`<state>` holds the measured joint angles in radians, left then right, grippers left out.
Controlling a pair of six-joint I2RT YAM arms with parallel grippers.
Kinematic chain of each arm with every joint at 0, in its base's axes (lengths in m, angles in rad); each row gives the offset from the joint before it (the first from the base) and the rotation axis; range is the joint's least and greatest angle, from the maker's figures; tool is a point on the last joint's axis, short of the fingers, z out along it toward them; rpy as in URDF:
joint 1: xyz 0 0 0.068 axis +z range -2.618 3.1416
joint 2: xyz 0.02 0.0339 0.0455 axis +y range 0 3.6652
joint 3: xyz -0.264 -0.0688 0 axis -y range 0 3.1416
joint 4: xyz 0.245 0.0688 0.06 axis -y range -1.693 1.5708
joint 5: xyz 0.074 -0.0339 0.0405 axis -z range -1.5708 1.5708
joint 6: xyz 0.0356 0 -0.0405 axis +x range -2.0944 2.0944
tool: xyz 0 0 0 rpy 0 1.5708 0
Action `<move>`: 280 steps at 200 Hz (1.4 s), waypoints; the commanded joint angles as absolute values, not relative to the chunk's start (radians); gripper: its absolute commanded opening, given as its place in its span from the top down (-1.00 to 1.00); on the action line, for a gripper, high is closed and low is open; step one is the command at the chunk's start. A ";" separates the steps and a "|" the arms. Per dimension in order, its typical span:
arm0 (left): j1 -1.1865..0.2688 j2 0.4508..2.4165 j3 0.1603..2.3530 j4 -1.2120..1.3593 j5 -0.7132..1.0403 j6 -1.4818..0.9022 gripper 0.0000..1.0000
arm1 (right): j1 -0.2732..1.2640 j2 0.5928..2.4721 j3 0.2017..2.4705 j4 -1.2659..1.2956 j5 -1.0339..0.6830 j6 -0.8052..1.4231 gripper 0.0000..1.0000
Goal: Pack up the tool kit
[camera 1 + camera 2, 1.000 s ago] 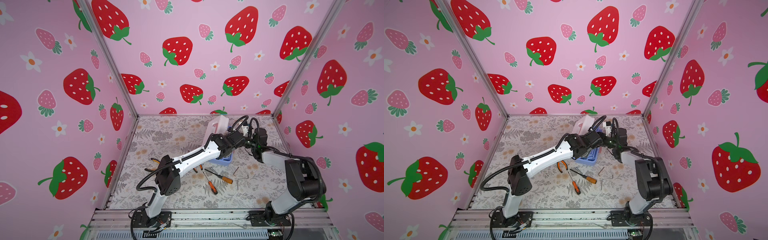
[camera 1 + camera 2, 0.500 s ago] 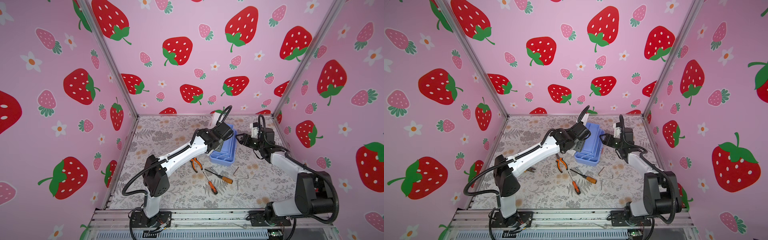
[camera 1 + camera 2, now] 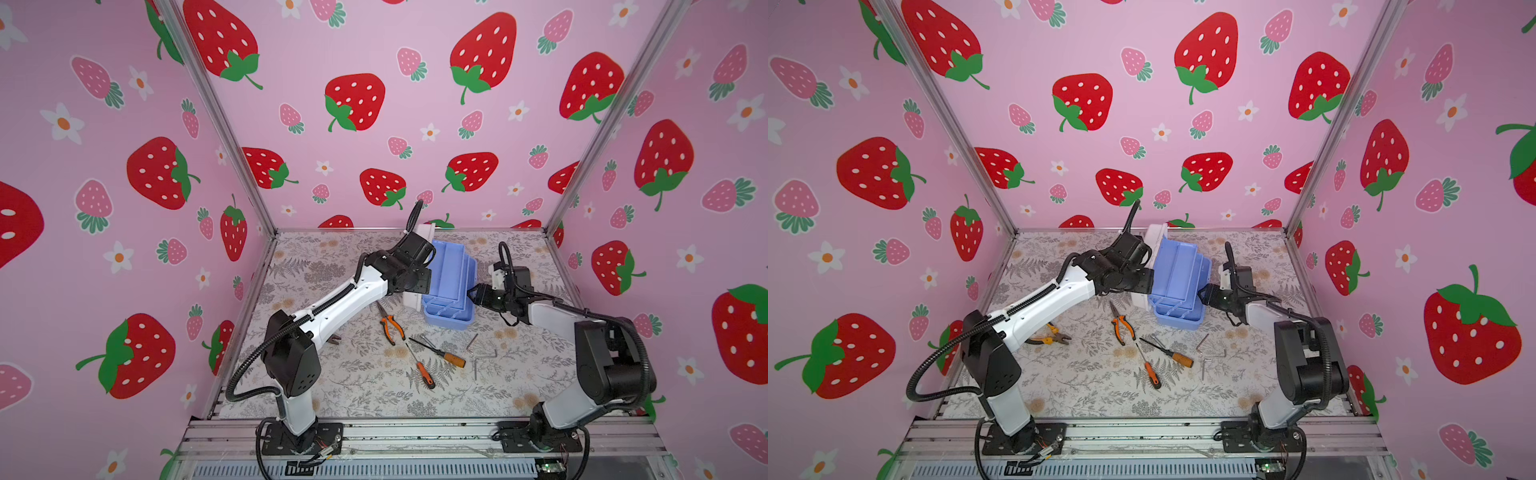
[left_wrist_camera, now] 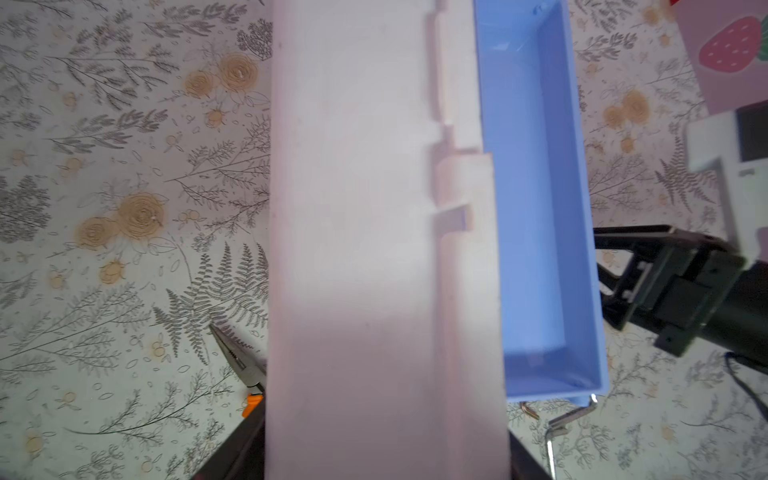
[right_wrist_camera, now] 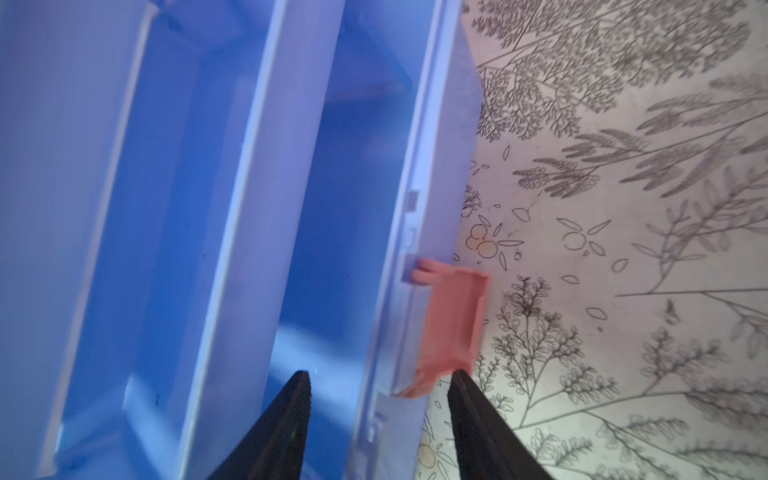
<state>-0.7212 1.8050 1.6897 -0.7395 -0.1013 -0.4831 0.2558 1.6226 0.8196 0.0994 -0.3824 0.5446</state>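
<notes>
Two robot arms flank the open tool kit (image 3: pixel 451 286), which sits just past the middle of the floral-print surface (image 3: pixel 353 386), toward 1 o'clock in both top views.

At far left, orange-handled pliers (image 3: pixel 1050 337) lie under the left arm's forearm, toward 8 o'clock from the surface's centre. The left gripper (image 3: pixel 420 284) meets the kit on its 9 o'clock side. Its jaws stand wide and straddle the white lid (image 4: pixel 353 249), which stands upright on its long edge. In the left wrist view the lid fills the whole gap between the jaws, so they grip it.

To the right of the lid, the periwinkle trays (image 3: pixel 451 266) fan out in tilted steps above the blue base (image 3: pixel 449 318), which rests on the surface.

Loose tools lie apart from the kit:
- A second pair of pliers (image 3: pixel 390 326) lies at 7 o'clock from the base.
- Two orange-handled screwdrivers (image 3: pixel 440 353) lie at 6 o'clock.
- Bent hex keys (image 3: pixel 471 341) lie at 5 o'clock.

On the base's 3 o'clock wall hangs the pink latch (image 5: pixel 455 316). The right gripper (image 3: pixel 473 293) reaches that wall with its jaws partly open, one on each side of it. One of its fingers (image 5: pixel 291 415) sits inside the base, clear of the wall. The other finger is outside, with its tip touching the end of the latch nearest the gripper. Nothing is clamped between them.
</notes>
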 commanded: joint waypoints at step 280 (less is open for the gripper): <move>-0.320 2.137 1.658 -0.334 0.463 -0.675 -0.82 | 0.224 2.003 1.261 0.012 -0.372 0.549 -0.31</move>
